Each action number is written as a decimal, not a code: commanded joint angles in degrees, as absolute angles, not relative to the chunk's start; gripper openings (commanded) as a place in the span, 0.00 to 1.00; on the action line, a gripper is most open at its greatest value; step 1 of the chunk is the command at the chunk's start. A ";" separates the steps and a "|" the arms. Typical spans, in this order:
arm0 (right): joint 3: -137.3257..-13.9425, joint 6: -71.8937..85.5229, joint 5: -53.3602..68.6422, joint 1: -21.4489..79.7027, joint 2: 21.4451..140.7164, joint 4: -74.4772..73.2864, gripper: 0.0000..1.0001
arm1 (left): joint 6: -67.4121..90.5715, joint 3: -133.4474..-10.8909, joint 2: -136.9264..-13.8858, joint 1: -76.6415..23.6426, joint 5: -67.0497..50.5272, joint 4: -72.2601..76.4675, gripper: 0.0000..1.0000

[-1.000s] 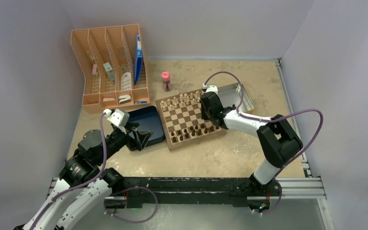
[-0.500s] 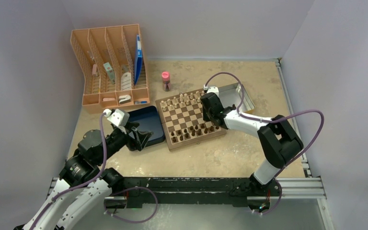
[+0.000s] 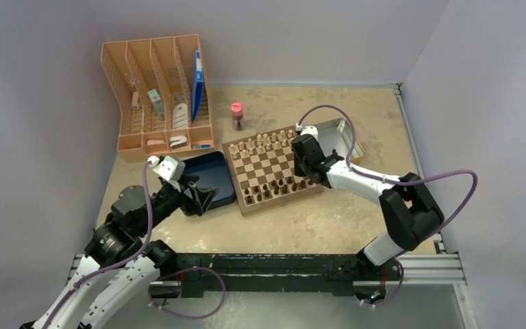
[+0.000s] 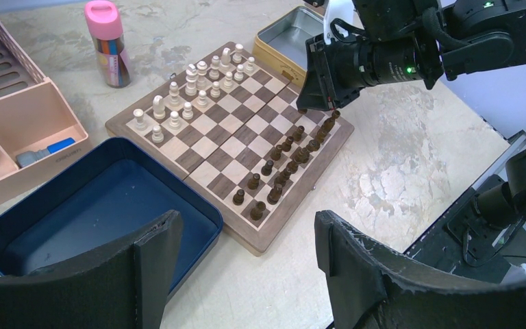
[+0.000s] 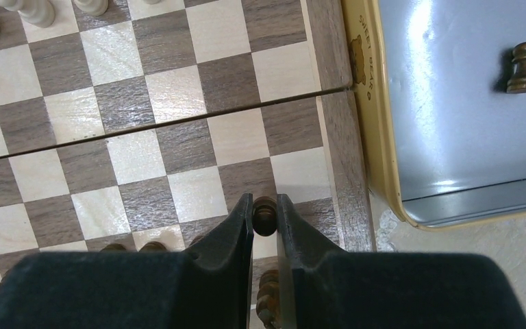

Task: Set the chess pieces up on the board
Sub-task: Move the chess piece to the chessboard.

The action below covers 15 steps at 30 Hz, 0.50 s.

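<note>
While the left arm hangs back near its own corner, the containers tell the story: the metal tin (image 5: 377, 144) sits tight against the right edge of the board (image 5: 178, 103), and one lone dark pawn (image 5: 524, 67) rests on its silvery floor, over toward the near side. Look left and the dark blue box (image 4: 89, 205) is pushed up against the board's other edge, with the left gripper (image 4: 246, 223) hovering well above its near rim, fingers spread wide and holding nothing. Behind it stands the peach desk organizer (image 3: 157, 96), a flat blue item (image 3: 197, 75) upright in its rightmost slot and small odds and ends in the others, too small to name. A pink-capped tube (image 4: 108, 44) stands on the table just beyond the board's far corner, coloured bits showing through its side. On the board itself, the pale pieces (image 4: 192, 89) crowd the far edge and the dark pieces (image 4: 284, 164) line the near two rows. Now the action: the right gripper (image 5: 265, 205) is down at the board's right side, and its jaws are pinching a dark pawn's head (image 5: 265, 214) squarely between the fingertips, over a square in the second column in from the border. Whether that pawn's base touches the wood is hidden by the fingers. Another dark piece (image 5: 268, 295) sits just nearer, below the jaws.
</note>
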State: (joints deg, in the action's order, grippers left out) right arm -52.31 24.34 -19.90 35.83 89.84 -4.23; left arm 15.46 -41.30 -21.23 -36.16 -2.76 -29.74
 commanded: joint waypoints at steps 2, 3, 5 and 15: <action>-52.68 26.60 -19.78 35.51 87.64 -6.20 0.10 | 15.78 -41.05 -21.08 -36.34 -3.27 -28.21 0.71; -52.80 26.81 -19.78 35.51 87.89 -6.50 0.10 | 15.75 -41.04 -21.20 -36.30 -3.32 -28.24 0.71; -52.91 27.27 -20.03 35.53 88.37 -7.04 0.10 | 15.73 -41.13 -21.33 -36.32 -3.47 -28.21 0.71; -51.69 28.84 -20.04 35.53 87.96 -6.61 0.10 | 15.74 -40.87 -20.86 -36.31 -4.02 -27.62 0.71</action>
